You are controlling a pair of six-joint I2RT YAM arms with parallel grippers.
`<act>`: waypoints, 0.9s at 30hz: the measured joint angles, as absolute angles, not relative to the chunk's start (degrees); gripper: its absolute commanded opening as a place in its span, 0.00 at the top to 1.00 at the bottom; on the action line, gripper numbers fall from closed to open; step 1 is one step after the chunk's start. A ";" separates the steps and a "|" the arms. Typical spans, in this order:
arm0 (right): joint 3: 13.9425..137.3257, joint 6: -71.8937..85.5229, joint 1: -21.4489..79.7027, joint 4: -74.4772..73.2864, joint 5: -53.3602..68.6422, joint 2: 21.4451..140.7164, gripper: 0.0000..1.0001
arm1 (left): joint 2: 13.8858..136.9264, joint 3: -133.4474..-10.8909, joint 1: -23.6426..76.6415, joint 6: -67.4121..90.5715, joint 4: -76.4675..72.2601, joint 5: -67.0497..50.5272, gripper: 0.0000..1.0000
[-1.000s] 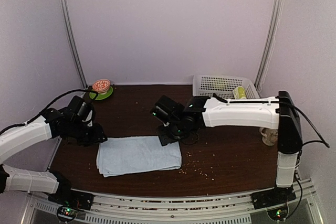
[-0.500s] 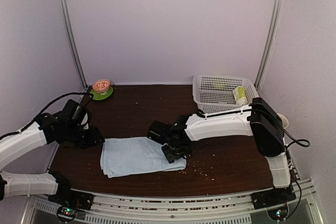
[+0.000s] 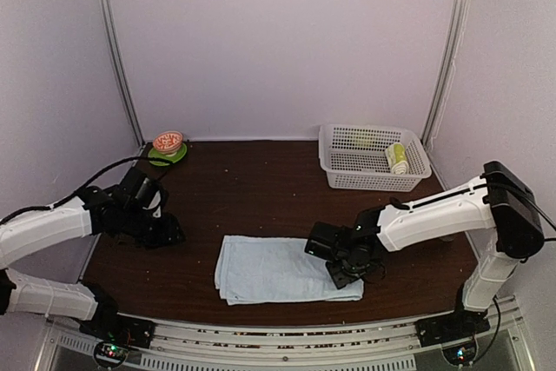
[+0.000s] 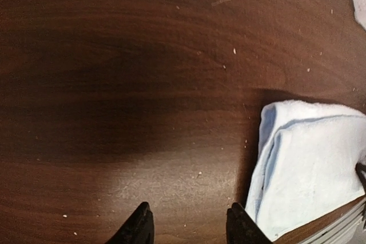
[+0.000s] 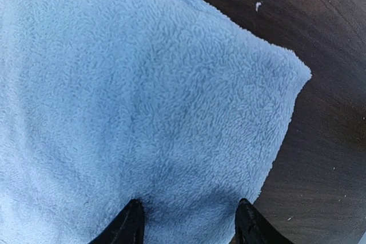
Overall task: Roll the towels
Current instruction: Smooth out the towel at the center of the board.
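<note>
Right gripper (image 3: 341,274): jaws apart, nothing held, over the right end of the pale-blue towel (image 3: 278,268).
Towel axis: left to right.
Left gripper (image 3: 165,234): jaws parted, empty, well apart to the towel's left.

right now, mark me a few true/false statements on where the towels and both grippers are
1. The pale-blue towel lies folded flat on the table, not rolled. True.
2. The left gripper is clamped on that towel. False: it is open over bare wood, off the towel's left end and apart from it.
3. The right gripper is at the towel's right end with its jaws apart. True.
4. The white basket is empty. False: a small yellow-green roll lies at its right end.
</note>
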State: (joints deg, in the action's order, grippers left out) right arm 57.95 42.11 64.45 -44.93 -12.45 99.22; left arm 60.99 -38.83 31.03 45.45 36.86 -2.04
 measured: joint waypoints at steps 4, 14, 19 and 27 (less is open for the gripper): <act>57.78 43.22 64.12 -46.37 -12.47 98.32 0.40 | 69.56 -43.20 35.97 42.94 36.36 -2.72 0.58; 61.54 45.45 63.88 -48.66 -15.11 87.46 0.40 | 83.77 -56.45 40.66 36.47 35.38 -3.66 0.62; 59.75 46.72 63.51 -46.04 -16.99 81.30 0.40 | 87.99 -57.12 42.11 36.18 35.57 -5.45 0.63; 55.96 46.96 61.93 -43.83 -17.06 80.79 0.40 | 91.29 -57.47 43.90 36.60 35.51 -8.75 0.66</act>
